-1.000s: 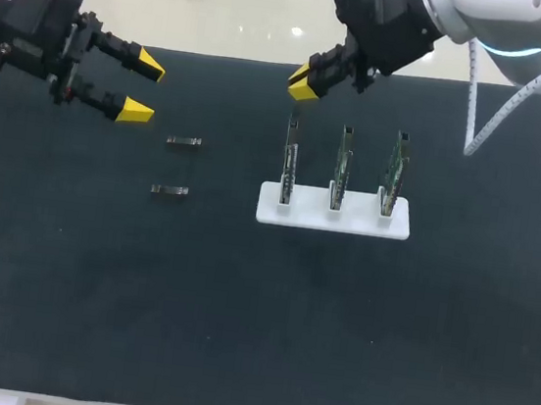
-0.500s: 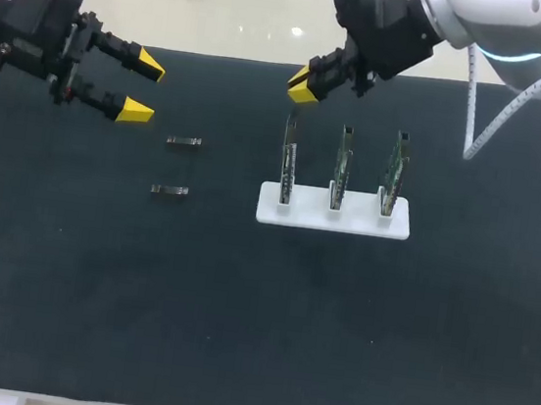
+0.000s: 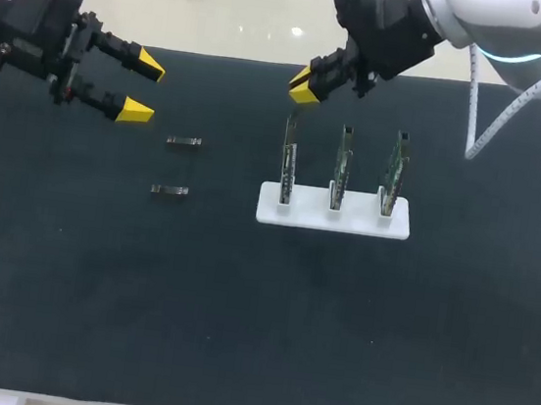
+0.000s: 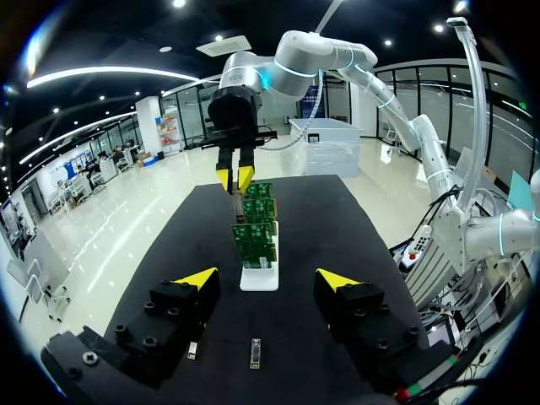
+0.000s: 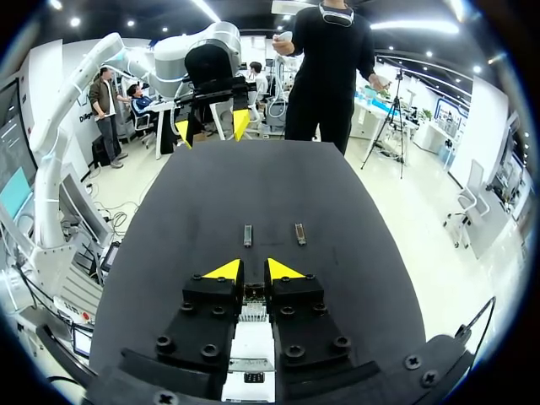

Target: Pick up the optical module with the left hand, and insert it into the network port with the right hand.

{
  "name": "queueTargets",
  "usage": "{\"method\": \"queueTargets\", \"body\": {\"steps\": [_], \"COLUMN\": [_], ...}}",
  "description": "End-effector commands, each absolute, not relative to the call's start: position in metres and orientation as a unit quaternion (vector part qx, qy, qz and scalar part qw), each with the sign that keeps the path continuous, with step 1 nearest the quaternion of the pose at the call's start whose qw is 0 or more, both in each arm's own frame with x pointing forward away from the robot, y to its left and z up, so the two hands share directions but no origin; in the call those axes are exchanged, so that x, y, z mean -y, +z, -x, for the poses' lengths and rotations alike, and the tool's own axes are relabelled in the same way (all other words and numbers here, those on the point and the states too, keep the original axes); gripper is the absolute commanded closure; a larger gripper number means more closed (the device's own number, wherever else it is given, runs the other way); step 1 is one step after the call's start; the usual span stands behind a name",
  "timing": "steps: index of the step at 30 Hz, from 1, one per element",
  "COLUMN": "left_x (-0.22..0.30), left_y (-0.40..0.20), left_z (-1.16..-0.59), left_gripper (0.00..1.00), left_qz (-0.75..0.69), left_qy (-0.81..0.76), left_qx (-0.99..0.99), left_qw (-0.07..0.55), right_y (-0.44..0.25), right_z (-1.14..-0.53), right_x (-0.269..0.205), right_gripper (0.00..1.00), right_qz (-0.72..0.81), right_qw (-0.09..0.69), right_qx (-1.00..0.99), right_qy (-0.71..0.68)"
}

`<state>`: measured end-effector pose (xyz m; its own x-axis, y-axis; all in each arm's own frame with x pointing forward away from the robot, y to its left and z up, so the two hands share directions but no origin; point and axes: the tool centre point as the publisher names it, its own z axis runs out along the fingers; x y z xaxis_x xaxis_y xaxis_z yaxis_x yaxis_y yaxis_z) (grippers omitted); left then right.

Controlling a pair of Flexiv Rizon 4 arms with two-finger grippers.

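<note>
Two optical modules [image 3: 183, 140] lie ahead of left jaws.

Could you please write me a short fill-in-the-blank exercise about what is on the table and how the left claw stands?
1. The white holder carries ____ upright circuit boards.
2. ____ optical modules lie flat on the black mat.
3. The left claw is ____ and holds nothing.

Missing words: three; two; open.
</note>
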<state>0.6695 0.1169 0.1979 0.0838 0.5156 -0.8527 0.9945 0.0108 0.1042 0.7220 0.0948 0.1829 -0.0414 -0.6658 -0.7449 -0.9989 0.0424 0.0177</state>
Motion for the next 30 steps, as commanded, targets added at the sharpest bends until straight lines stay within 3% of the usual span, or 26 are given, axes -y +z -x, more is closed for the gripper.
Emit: {"method": "queueTargets", "body": {"steps": [1,30], "left_x": [-0.1163,-0.1163], "left_y": [0.1979,0.1979], "left_z": [-0.6704,-0.6704], "left_gripper": [0.0,0.0], "left_qz": [-0.63,-0.63], "left_qy": [-0.313,-0.313], "left_qx": [-0.6,-0.6], "left_qw": [0.38,0.38], "right_y": [0.1826,0.1769], "right_z": [-0.7196,-0.7238], "right_x": [-0.0927,-0.0982], "right_gripper": [1.0,1.0], "right_qz": [0.628,0.65], "right_qw": [0.289,0.274], "right_qx": [-0.663,-0.651], "right_qy": [0.287,0.282]}}
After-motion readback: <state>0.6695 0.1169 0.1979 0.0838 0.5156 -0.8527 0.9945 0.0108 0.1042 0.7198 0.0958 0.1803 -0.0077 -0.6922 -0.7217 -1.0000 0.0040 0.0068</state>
